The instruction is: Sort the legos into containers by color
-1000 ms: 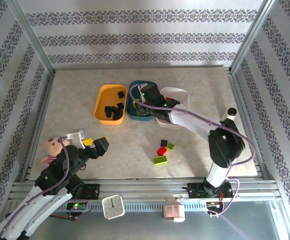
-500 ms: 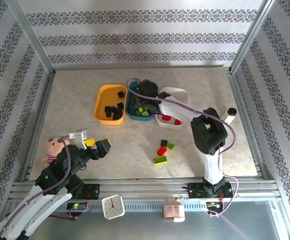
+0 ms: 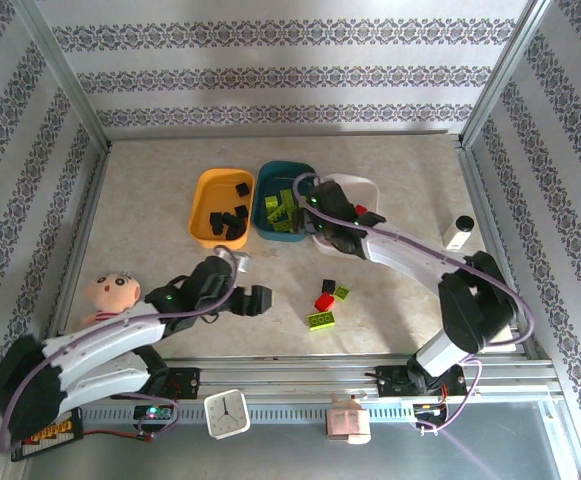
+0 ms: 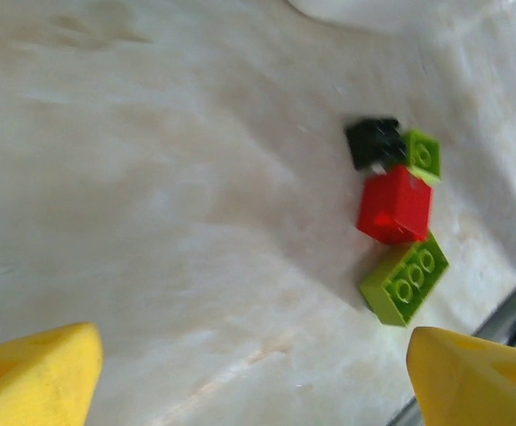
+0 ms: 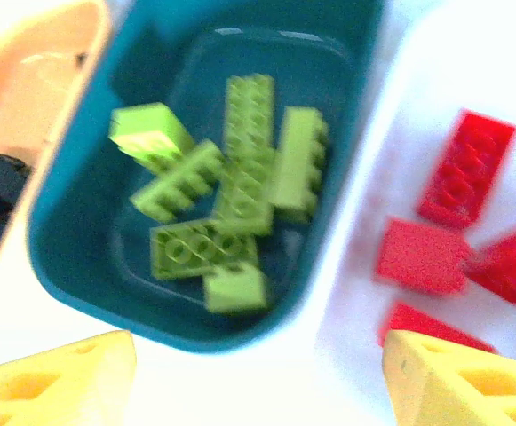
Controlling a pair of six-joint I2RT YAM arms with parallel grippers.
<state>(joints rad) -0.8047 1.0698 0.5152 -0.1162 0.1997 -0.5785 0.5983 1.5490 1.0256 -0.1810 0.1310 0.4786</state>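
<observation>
Legos (image 3: 324, 301) not yet sorted lie clumped on the table (image 3: 150, 190) at 5 o'clock of the orange tray (image 3: 202, 215), teal tray (image 3: 262, 200) and white tray (image 3: 365, 185); the left gripper (image 3: 255, 300) sits at their 9 o'clock and the right gripper (image 3: 315, 200) hangs over the trays. From the left wrist, its fingers (image 4: 35, 373) are spread and empty; a red brick (image 4: 395, 206) touches a black brick (image 4: 373, 142) at 11 o'clock, a small green brick (image 4: 422, 155) at 1 and a larger green brick (image 4: 406, 278) at 6. From the right wrist, spread empty fingers (image 5: 53, 382) hover above green bricks (image 5: 249, 169) in teal and red bricks (image 5: 466, 169) in white. With the clump this tight, a wide grab could pinch two colours or scatter neighbours.
</observation>
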